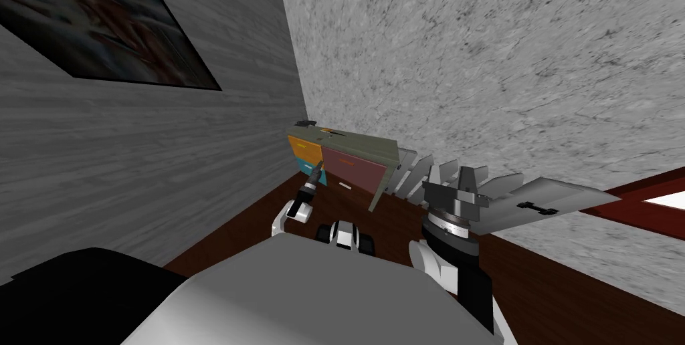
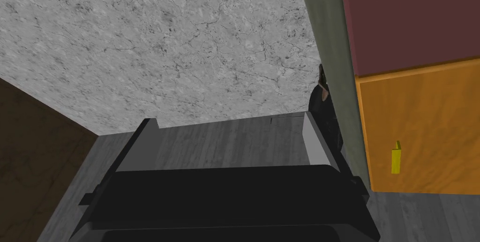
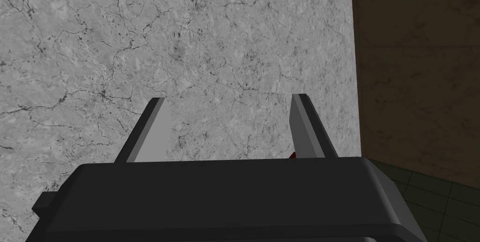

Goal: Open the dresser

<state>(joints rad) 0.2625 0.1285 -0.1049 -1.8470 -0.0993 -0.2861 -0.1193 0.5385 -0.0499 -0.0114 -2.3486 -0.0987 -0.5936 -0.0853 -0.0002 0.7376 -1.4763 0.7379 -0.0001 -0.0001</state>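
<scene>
The dresser (image 1: 354,142) stands in the corner of the room on the dark floor (image 1: 254,227), against a mottled grey wall (image 1: 502,60). It has an olive frame with coloured fronts. My left tool (image 1: 314,172) is reaching out to its left end, right at the orange front (image 1: 302,146) and the teal front (image 1: 318,176) under it.

In my left wrist view, the left tool (image 2: 228,118) is released, its 2 fingers (image 2: 315,140) spread wide. The dresser's olive frame (image 2: 328,42) runs just beside 1 finger, outside the gap. Beyond that frame lies the orange front (image 2: 422,126) with a small yellow handle (image 2: 396,158), well off to the side of the fingers. A maroon front (image 2: 408,18) adjoins the orange one.

My right tool (image 1: 468,184) is raised to the right of the dresser, apart from it. Its 2 fingers (image 3: 307,126) are spread too, so the right tool (image 3: 229,97) is also released.
</scene>
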